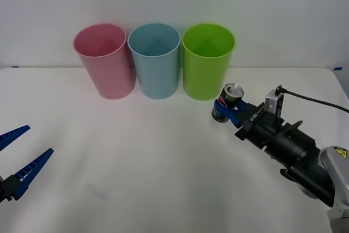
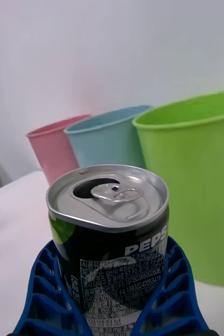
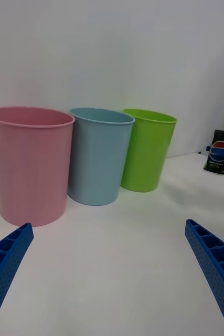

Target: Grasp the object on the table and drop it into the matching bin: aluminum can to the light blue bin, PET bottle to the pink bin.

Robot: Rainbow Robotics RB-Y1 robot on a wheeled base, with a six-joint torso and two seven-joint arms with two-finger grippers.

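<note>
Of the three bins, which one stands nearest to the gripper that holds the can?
The green bin, rightmost in the row. The right gripper holds the aluminum can just before it; the light blue bin and the pink bin stand farther left.

The aluminum can (image 2: 109,236) carries the word "PEPSI" in white capitals on its dark side — the last letter runs off round the curve. Below it sits a block of small white print, mostly too fine to read, with digit strings such as "19780368002606". From the left wrist view the can (image 3: 220,152) shows a round red, white and blue logo — no legible words.
</note>
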